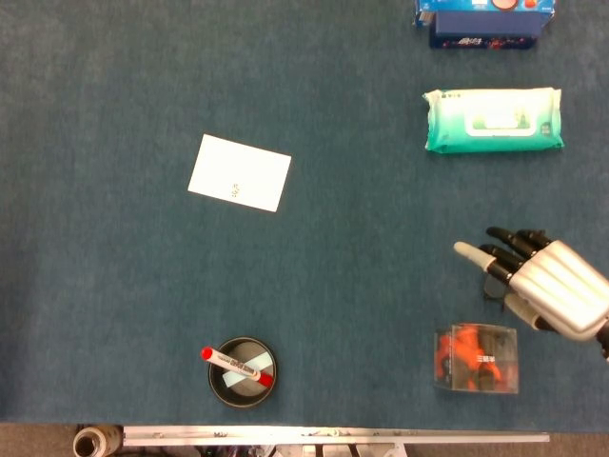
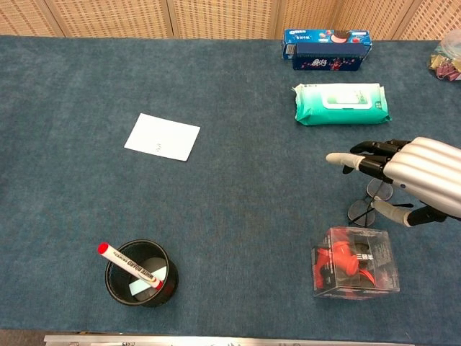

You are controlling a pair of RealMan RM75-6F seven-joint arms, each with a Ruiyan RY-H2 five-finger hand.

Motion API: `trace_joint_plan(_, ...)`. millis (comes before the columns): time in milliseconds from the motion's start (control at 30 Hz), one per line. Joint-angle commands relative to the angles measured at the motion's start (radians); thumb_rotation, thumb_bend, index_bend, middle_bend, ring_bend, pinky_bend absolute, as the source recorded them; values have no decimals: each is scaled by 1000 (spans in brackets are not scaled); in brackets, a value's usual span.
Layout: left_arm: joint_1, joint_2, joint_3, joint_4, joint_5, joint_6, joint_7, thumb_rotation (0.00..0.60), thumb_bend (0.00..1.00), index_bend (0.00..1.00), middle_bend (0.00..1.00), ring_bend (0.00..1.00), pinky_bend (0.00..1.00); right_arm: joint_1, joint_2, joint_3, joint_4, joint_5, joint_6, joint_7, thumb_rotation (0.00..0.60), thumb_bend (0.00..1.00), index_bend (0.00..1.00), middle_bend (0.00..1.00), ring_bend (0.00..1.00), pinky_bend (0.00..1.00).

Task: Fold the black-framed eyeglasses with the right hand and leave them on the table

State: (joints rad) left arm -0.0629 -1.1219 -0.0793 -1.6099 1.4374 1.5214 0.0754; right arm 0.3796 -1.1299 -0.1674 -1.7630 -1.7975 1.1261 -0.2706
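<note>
With your right hand (image 2: 418, 176) hovering fingers-spread and empty over the black-framed eyeglasses (image 2: 369, 202) near the table's (image 2: 230, 187) right edge, lower slowly, catch one temple, and swing it inward without dragging the frame.

teal-blue table (image 2: 216, 187), white card (image 1: 239, 172), mint-green wipes pack (image 1: 493, 121), red-capped marker (image 1: 236, 367) in black cup (image 1: 221, 381)

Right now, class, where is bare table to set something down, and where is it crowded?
Bare: between the white card and wipes pack; also between pen cup and clear box. Crowded: right side, where the right hand is over the eyeglasses.
</note>
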Motion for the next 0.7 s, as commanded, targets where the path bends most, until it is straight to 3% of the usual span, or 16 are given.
trace_joint_plan(33,0,0,0,0,-1,-2,1,600,243,559,535,393,530,-7,-4,6,15,12,5,-2,600,411,14,282,130,272)
trace_joint_plan(700,-2,-2,2,1,-3,-7,3,600,243,559,536,393,530,-29,-71,47,168,120,-13,20,600,411,14,282,130,272)
